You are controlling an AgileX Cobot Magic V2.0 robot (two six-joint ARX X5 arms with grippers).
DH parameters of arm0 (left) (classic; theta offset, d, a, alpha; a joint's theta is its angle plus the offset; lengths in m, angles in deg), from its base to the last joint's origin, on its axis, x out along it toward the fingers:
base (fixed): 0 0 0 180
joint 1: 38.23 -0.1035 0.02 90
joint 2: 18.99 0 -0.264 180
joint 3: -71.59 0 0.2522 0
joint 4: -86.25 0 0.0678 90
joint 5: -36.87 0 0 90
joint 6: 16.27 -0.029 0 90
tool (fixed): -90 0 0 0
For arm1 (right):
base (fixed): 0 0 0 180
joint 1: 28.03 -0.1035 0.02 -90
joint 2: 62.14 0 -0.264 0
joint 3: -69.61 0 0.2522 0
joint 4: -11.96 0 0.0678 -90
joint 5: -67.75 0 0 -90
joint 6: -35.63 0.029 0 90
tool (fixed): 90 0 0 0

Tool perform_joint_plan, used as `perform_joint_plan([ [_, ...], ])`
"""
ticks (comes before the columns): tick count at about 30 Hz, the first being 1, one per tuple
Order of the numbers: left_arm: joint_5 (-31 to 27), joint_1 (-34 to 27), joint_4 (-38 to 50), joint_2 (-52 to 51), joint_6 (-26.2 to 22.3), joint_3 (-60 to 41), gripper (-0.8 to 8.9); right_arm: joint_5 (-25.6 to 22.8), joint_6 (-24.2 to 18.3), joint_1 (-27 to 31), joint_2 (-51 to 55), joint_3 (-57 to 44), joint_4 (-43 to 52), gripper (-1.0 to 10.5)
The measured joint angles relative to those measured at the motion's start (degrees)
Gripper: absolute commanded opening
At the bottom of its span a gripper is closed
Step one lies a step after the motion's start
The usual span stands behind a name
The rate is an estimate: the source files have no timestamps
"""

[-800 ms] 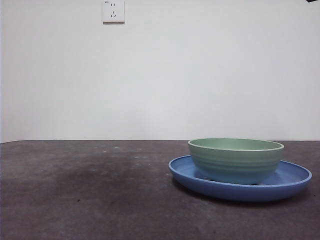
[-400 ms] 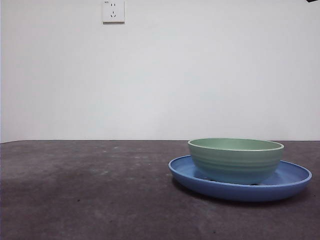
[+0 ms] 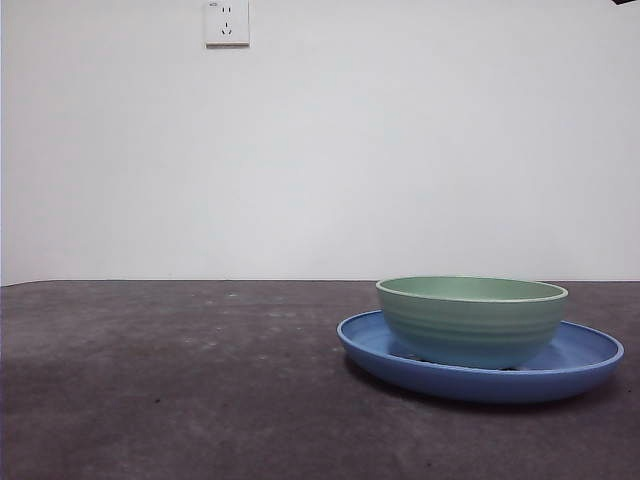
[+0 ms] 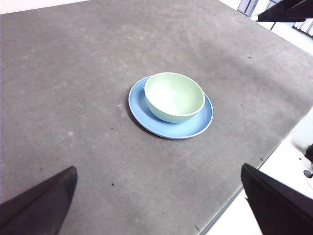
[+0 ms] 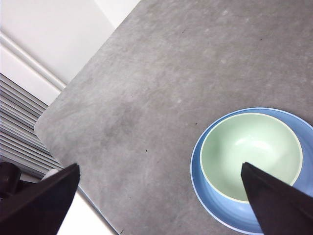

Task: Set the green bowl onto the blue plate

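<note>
- The green bowl (image 3: 472, 320) sits upright inside the blue plate (image 3: 372, 352), resting on the plate's floor, with blue rim showing on both sides of it in the front view.
- From the left wrist camera the pair lies out in the middle of the grey table (image 4: 73, 88) — bowl (image 4: 174, 96) a touch off-centre on the plate (image 4: 142, 110), a wider crescent of blue on one side than on the other.
- The left gripper (image 4: 161, 205) hangs high and well apart from the dishes, jaws spread wide and nothing between them.
- The right gripper (image 5: 161, 200) hovers above too, its jaws parted and empty — one jaw tip overlaps the bowl (image 5: 249, 152) in its picture, but there is no sign of it touching.
- In that same view the plate (image 5: 198, 181) shows as a blue ring around the bowl, well away from the table's rounded corner.
- Front view: a small black tip at the top right corner is all that shows of an arm; which one, I cannot tell.
- A white wall socket (image 3: 227, 22) sits high on the pale wall behind.
</note>
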Motion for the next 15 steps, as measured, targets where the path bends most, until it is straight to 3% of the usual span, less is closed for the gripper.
perform_joint_plan([
  [8,0.0,0.0,0.2,0.0,0.6,0.0,5.63,-0.1,0.0,0.0,0.0,0.0,0.0,6.2],
  [15,0.0,0.0,0.2,0.0,0.7,0.0,5.63,-5.1,0.0,0.0,0.0,0.0,-2.3,6.2],
])
